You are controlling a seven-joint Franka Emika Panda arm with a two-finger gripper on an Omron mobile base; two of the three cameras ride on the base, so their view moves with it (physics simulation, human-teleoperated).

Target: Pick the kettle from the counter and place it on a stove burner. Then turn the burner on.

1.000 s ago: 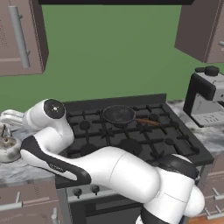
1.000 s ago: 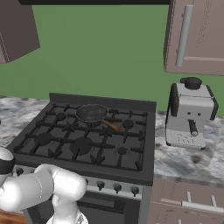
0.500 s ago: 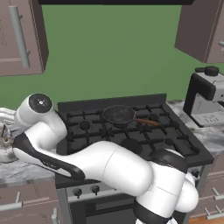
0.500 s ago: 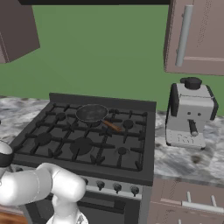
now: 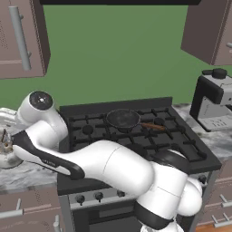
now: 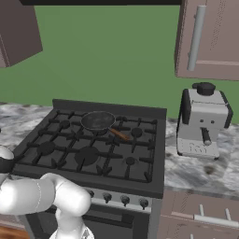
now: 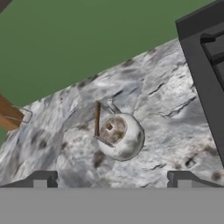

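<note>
Swinging further toward the table's left end, the arm now reaches past the stove's left edge, its elbow higher than half a second ago; the pan, the stove and the machine have kept their places.

From the left base camera, the kettle (image 5: 8, 152) sits on the marbled table (image 5: 27, 174) near the picture's left border, partly hidden by the white arm. The black stove (image 5: 136, 136) lies to its right, with a dark frying pan (image 5: 123, 118) on a rear grate. A coffee machine (image 5: 213, 106) stands on the table's right stretch.

From the right base camera, the frying pan (image 6: 98, 121) rests on the stove's back middle grate, its wooden handle pointing toward the front right. A large burner (image 6: 87, 154) shows bare at the front centre. The coffee machine (image 6: 201, 121) stands just beside the stove's right edge.

From the hand camera, the kettle (image 7: 119, 134) stands on the table (image 7: 166, 109), well apart from the stove's edge (image 7: 205, 65), its brown handle (image 7: 97, 119) upright. The fingers (image 7: 111, 181) are spread wide, both tips apart from the kettle and holding nothing.
</note>
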